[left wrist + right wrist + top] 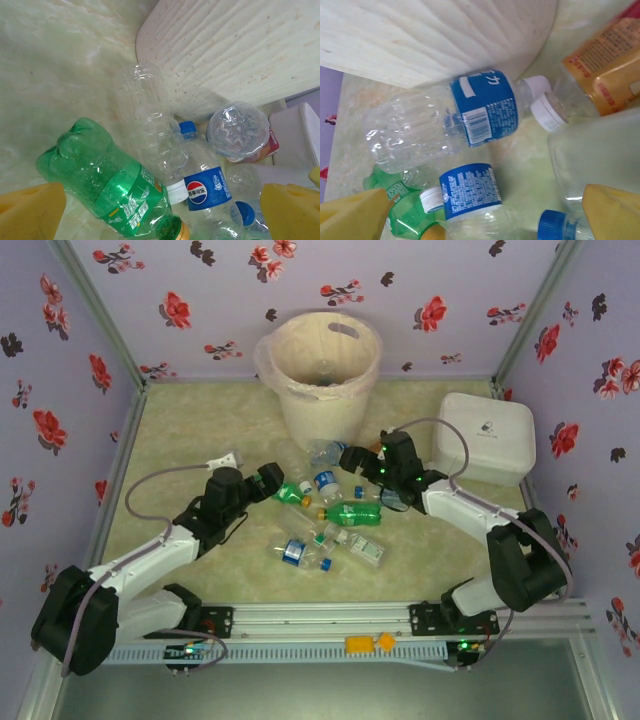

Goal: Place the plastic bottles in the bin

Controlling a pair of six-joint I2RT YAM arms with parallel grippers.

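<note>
Left fingers (31,214): you had them apart, the green bottle (112,192) slanting between them.
Right fingers (350,217): stood apart over the blue-labelled bottle (445,120) by the bin (320,390).

Glossy clear plastic bottles (150,120), translucent green plastic bottle (100,180), matt ridged cream plastic bin (235,45), smooth marbled tabletop (60,65), smooth satin white plastic box (485,435).
</note>
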